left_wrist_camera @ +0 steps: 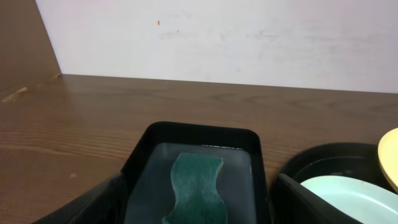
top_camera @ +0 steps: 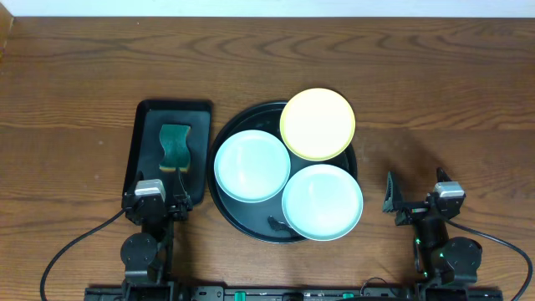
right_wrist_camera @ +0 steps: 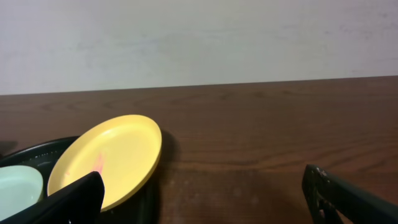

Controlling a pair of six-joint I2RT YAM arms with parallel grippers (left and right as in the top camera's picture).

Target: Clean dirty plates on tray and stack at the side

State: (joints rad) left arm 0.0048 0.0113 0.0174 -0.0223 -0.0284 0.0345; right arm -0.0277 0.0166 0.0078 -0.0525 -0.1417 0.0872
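Three plates lie on the round black tray (top_camera: 224,196). A pale yellow plate (top_camera: 317,124) rests on its far right rim and shows a faint pink smear in the right wrist view (right_wrist_camera: 106,162). One mint-blue plate (top_camera: 252,165) lies at the left and also shows in the left wrist view (left_wrist_camera: 348,198). The other mint-blue plate (top_camera: 323,201) lies at the front right. My left gripper (top_camera: 156,201) is open and empty at the near end of the rectangular tray. My right gripper (top_camera: 415,201) is open and empty over bare table, right of the round tray.
A smaller rectangular black tray (top_camera: 147,134) left of the round tray holds a green sponge (top_camera: 175,146), seen between my left fingers in the left wrist view (left_wrist_camera: 196,186). Bare wooden table lies behind and to the right. A pale wall stands at the far edge.
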